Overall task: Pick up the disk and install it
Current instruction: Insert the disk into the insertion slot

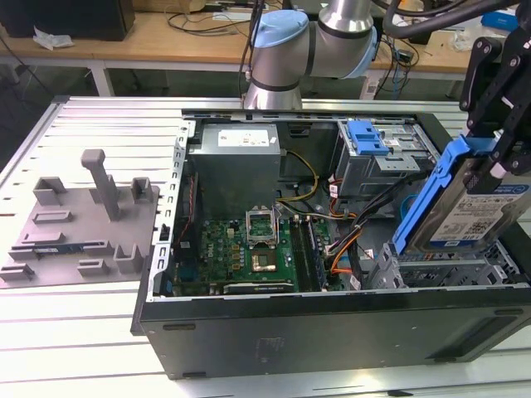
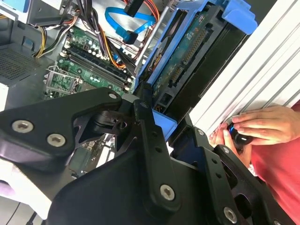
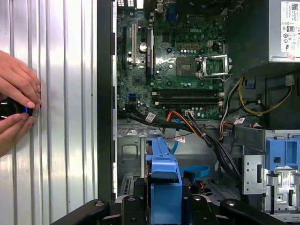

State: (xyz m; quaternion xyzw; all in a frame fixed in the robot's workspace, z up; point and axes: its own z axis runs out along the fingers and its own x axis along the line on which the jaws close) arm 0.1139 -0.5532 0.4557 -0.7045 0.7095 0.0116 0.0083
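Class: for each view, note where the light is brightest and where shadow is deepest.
Exterior view: table slats bright, computer case front dark. Second wrist view: table glares white near the disk. First wrist view: bright table, power supply side shadowed.

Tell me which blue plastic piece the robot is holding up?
The blue bracket framing the disk, tilted in the tool; the other blue latch sits fixed on the grey drive cage.

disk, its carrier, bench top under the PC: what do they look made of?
disk: silver body, likely metal, with a white-and-blue label. carrier: blue, matte, moulded look, probably plastic. bench top: ribbed silver slats with a dull sheen, likely aluminium.
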